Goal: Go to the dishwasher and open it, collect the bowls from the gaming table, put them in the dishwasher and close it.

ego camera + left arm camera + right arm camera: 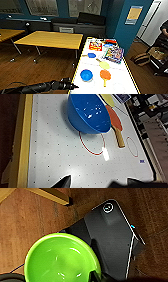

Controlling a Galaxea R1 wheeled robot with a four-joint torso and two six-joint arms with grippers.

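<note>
The gaming table (82,62) has a white top and a yellow rim, and runs away from me on the right. A blue bowl (86,75) stands on its near left part, upright. My left gripper (73,86) reaches in from the lower left, past the table's edge and just short of this bowl. In the left wrist view its dark fingertips (63,182) stand apart over the white top, open and empty, with the blue bowl (88,112) ahead. A light green bowl (61,259) hangs above the wooden floor, with my right gripper (96,276) shut on its rim.
An orange paddle (105,74), a yellow-green paddle (104,65), a small blue paddle (91,55) and game boxes (113,53) lie on the table. A yellow-wood table (50,38) stands at left. A bag (141,58) and a person (165,27) are at right.
</note>
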